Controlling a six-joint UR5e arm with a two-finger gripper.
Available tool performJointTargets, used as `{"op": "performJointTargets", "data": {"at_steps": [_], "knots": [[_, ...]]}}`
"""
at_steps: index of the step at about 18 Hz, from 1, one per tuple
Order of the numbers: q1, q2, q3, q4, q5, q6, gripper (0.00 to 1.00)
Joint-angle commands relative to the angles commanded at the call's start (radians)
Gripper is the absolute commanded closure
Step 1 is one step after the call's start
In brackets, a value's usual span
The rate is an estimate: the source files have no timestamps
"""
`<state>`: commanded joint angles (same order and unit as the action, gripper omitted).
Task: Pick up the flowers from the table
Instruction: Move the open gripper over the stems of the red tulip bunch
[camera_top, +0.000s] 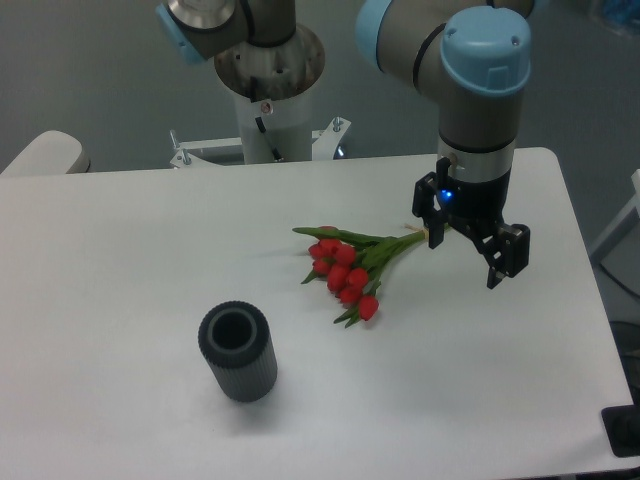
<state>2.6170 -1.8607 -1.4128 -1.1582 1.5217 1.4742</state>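
Item: the flowers (345, 268), a small bunch of red tulips with green leaves, lay on the table (130, 230), heads fanned toward the dark ribbed cylinder (238, 352), pale stems running the other way and up toward the gripper (468, 256). The gripper, taken here as the landmark, hung from the arm (480, 90) at the stem end of the bunch; its two black fingers stood spread, nothing pinched between them. One finger (434, 215) hung well above the stem tips, the other (507, 256) well out on the side away from the blooms. From where I stood I could not tell whether the stems lay below the gap or only below the nearer finger, nor exactly how far the tips were above the tabletop. Risks, as I judged them: a closing grasp might catch only the last bit of the stems, and the heavier bloom end would droop or slide free on lifting; a finger coming down on top of the stems could crush or push them along the smooth surface; a low descent might strike the table. The cylinder stood well apart, beyond the blooms, and looked unlikely to interfere.
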Motion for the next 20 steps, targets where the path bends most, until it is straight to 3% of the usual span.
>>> {"op": "performJointTargets", "data": {"at_steps": [7, 12, 18, 20], "knots": [[0.009, 0.005, -0.07, 0.017, 0.0, -0.002, 0.0], [0.015, 0.038, -0.132, 0.021, 0.002, -0.002, 0.0], [0.015, 0.072, -0.279, 0.063, 0.003, -0.009, 0.0], [0.015, 0.078, -0.32, 0.066, 0.061, -0.011, 0.0]]}}
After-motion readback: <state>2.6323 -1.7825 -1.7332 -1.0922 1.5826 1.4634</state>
